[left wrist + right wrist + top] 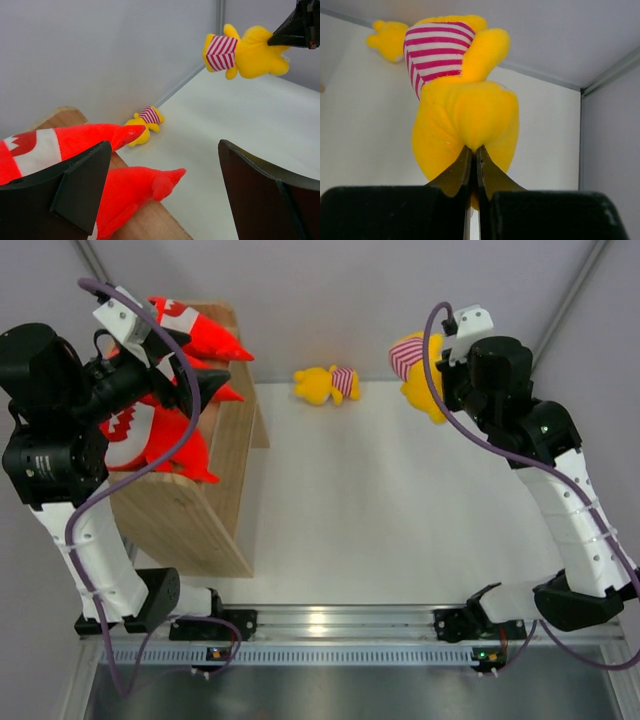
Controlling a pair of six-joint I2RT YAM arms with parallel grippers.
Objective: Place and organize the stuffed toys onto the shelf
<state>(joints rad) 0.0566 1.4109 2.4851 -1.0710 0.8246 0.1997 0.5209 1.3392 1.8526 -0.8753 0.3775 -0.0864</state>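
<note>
Three red plush sharks lie on the light wooden shelf (215,530) at the left: one at the back (200,335), one in the middle (222,392), and one nearer (150,435). My left gripper (185,365) hovers over them, open and holding nothing. In the left wrist view its fingers (80,190) flank a shark's tail tip (150,185) without touching it. A small yellow toy with a red-white striped shirt (325,385) lies on the table by the back wall. My right gripper (474,155) is shut on another yellow striped toy (465,115), held up off the table at the back right (412,360).
The white tabletop (400,500) stretches between the shelf and the right arm. Grey walls close off the back and both sides. The shelf's slab side (240,440) faces the table's middle.
</note>
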